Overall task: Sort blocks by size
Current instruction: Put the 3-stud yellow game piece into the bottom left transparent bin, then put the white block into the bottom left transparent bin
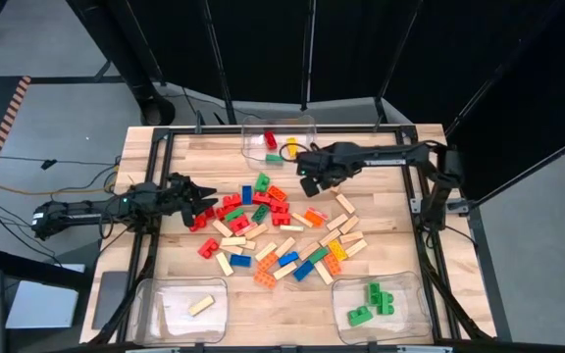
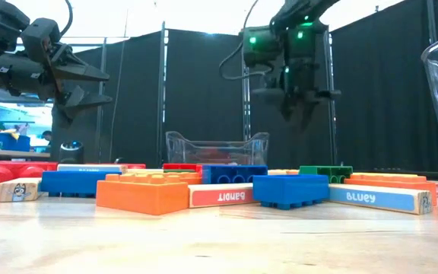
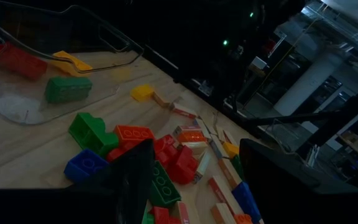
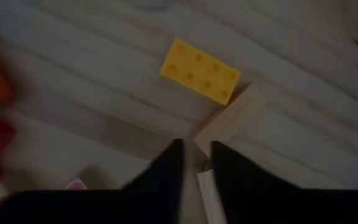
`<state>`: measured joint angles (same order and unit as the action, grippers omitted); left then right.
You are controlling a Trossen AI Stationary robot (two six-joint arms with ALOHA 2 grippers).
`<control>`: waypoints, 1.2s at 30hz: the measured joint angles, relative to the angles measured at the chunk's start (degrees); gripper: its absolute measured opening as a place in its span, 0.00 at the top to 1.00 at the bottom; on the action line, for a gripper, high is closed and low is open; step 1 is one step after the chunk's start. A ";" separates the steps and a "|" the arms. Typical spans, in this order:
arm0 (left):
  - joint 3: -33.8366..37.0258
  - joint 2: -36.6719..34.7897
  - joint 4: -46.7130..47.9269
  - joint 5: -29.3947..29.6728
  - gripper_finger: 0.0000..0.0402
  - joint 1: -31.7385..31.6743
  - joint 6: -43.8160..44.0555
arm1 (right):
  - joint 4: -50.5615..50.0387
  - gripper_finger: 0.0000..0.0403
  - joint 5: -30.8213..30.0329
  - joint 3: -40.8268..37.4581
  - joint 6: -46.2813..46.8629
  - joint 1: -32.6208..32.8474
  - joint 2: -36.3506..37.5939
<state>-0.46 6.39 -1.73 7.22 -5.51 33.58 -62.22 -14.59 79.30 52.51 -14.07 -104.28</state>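
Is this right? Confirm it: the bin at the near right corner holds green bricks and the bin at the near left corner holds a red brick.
Not quite. The high view shows the near left bin holding one tan wooden bar, not a red brick. The near right bin does hold green bricks.

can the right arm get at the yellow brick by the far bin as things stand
Probably yes. The right gripper hangs well above the table beside the yellow brick, its jaws nearly closed. Only a tan wooden bar lies alongside the brick; nothing covers its top.

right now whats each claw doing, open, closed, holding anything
Left claw: open, holding nothing, raised over the left edge of the block pile.
Right claw: fingers nearly together, nothing seen between them, above a wooden bar.
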 joint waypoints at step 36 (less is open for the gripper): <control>0.01 -0.02 0.15 0.09 0.39 -0.01 1.03 | 23.54 0.32 1.16 -19.52 32.92 -4.00 0.32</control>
<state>-0.45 6.37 -1.58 7.31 -5.52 34.61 -38.67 -13.42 59.78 85.43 -18.07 -103.95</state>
